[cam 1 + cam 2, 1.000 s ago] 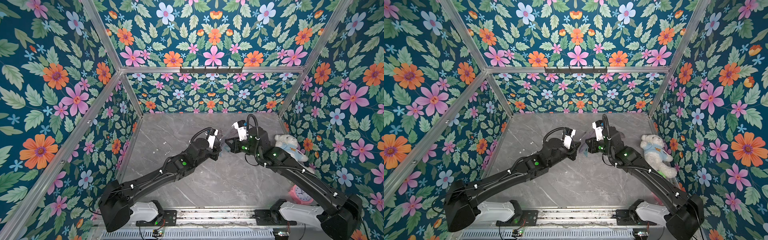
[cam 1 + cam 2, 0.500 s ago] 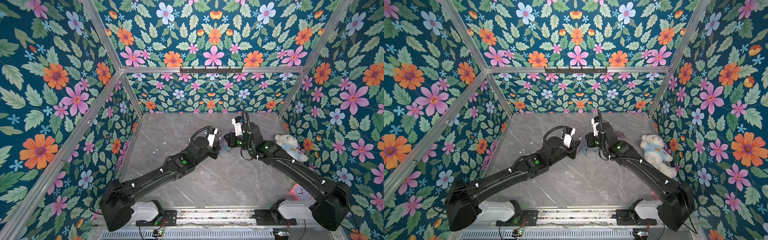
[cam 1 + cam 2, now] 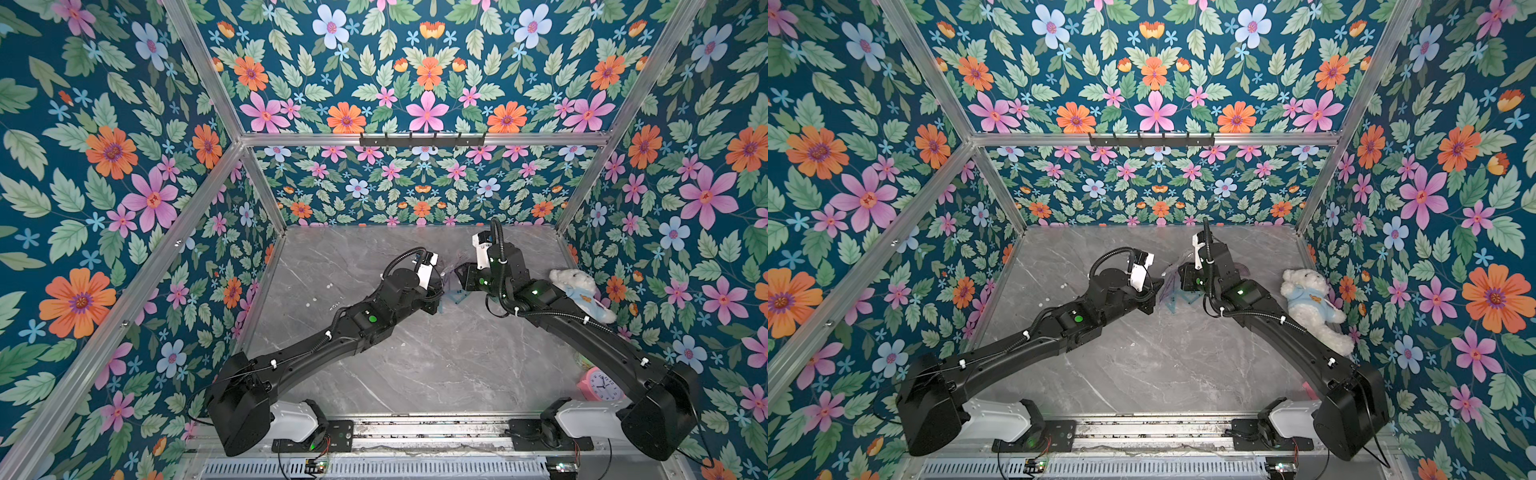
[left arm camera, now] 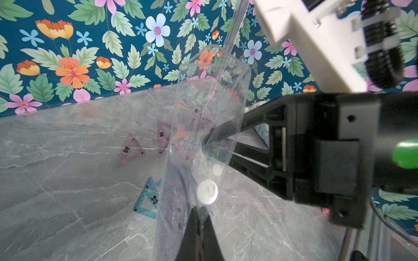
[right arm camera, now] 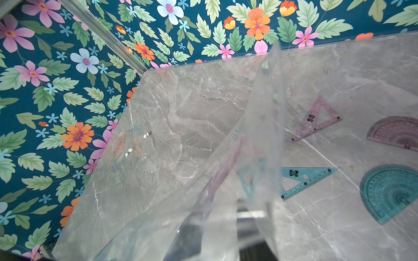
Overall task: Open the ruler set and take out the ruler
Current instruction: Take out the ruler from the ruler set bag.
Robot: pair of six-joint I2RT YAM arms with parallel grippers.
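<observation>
Pouch [image 4: 210, 95] mouth worked wider by the right gripper [image 4: 217, 149].
The left gripper [image 4: 199, 210] pinches the clear pouch beside its white snap [image 4: 207, 192], holding it upright in the air toward 12 o'clock of the table [image 3: 415, 374] centre. The right fingers, pressed together and a little nearer 6 o'clock a second ago, now stand spread at the pouch, seemingly inside it. The purple ruler [image 4: 175, 217] sits inside; pulling it out looks next.

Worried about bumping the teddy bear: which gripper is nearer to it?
Right. The right gripper is between the clear pouch and the teddy bear, not touching the bear; the left gripper pinches the pouch from its far side.
</observation>
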